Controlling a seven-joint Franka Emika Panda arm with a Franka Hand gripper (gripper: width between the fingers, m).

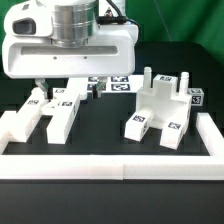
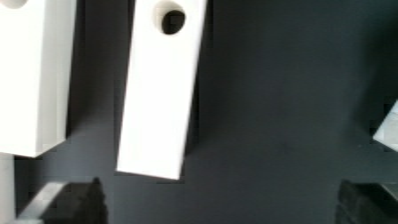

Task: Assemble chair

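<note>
Black tabletop, green backdrop, lit evenly. Chair is partly assembled, two legs already fixed to the seat. H-shaped frame [image 1: 60, 115] lies flat, legs pointing toward the front, square tags on its upper faces. Boxy seat part [image 1: 160, 108] sits well apart from the frame, toward the exterior view's right, with short posts standing up and tags on its faces. The two parts do not touch.

Gripper [image 2: 217, 204] hangs above the frame's front end, clear of it. Wrist view: fingertips [image 2: 68, 200] spread wide with nothing between them, only dark table. Same view shows a long white bar [image 2: 160, 90] with an oval hole near one end, and a second white bar [image 2: 36, 75] beside it. They run parallel, with a dark gap between. A white corner [image 2: 386, 125] of another part shows at the picture's edge; cannot tell which part.

Marker board [image 1: 116, 85] lies flat behind the frame, between it and the seat part. White border wall [image 1: 110, 158] runs along the front of the frame and turns back at both ends.
</note>
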